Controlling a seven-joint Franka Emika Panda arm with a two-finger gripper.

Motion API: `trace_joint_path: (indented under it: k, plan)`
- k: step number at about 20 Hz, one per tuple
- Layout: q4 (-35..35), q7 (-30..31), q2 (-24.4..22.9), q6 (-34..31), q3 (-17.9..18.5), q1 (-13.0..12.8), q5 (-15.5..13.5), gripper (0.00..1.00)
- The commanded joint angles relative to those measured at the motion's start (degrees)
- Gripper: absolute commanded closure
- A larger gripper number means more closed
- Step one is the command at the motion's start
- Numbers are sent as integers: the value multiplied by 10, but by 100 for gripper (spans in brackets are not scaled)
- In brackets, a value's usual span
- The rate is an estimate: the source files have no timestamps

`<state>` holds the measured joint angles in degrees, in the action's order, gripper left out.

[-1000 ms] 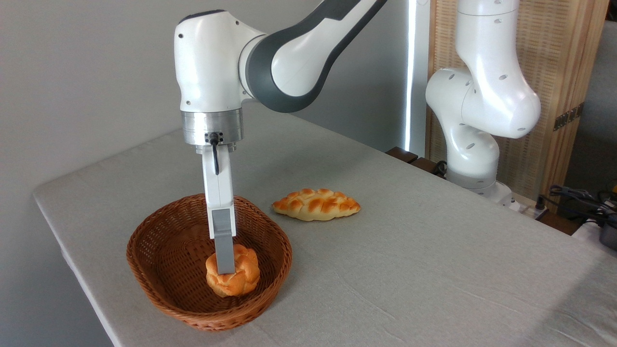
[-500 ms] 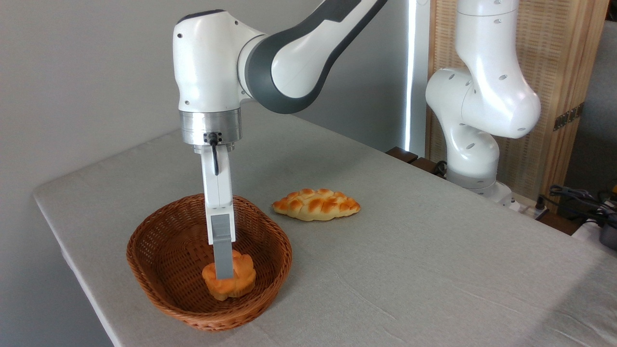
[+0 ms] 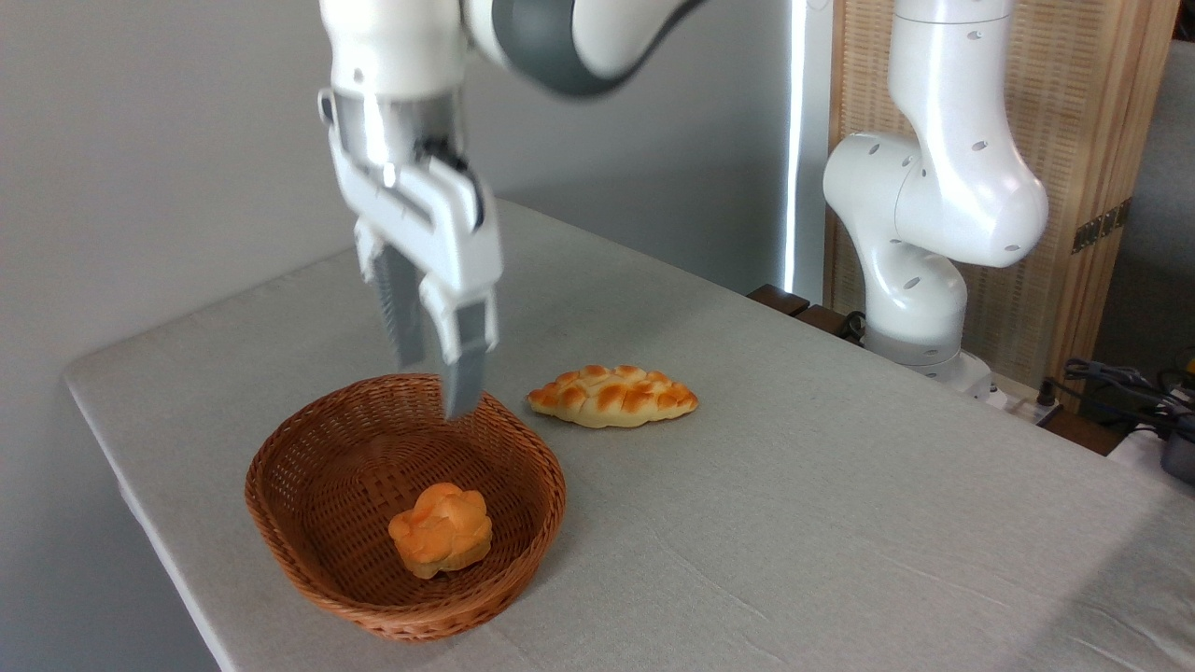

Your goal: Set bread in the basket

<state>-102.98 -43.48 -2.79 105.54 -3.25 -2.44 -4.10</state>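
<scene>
From the fixed camera, the gripper [image 3: 434, 378] hangs in the air with its two grey fingers [image 3: 464, 370] pointing down and a little toward the right, the jaws spread with a clear gap between them and nothing held. The tips sit above the back rim of the basket [image 3: 280, 509], apart from it. Below the jaws and slightly nearer the camera lies the bun [image 3: 441, 528], resting on the basket floor toward the front right part, knotted top up, its paler underside just showing at the lower edge. It touches the woven floor and sits close to the front wall, though whether it leans on that wall cannot be told. The basket itself stands on the table [image 3: 794, 523] near the left front corner, its flared rim running all the way round the bun. To the right of the jaws and at about the height of the fingertips in the picture lies the loaf [image 3: 612, 396], flat on the cloth, just beside the basket's back right rim but not touching it. Farther right of the jaws, well apart from them, the arm's base [image 3: 920, 308] rises from the far table edge. Behind that stands a wooden screen [image 3: 1074, 149], and cables [image 3: 1120, 383] lie at the right edge.
</scene>
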Motion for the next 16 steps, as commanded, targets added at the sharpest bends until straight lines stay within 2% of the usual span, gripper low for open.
trace_joint_path:
  k: [1, 4, 7, 10, 13, 16]
  plan:
    - [75, 7, 4, -124, 3, 24, 0, 0]
    - [96, 4, 4, -146, -6, 44, 14, 0]
    - [96, 2, 4, -147, -4, 44, 34, 0]
    - [98, -1, 5, -147, 3, 38, 35, 0]
    - [99, -5, 5, -147, 38, 17, 35, 0]
    - [99, -7, 4, -147, 39, 14, 35, 0]
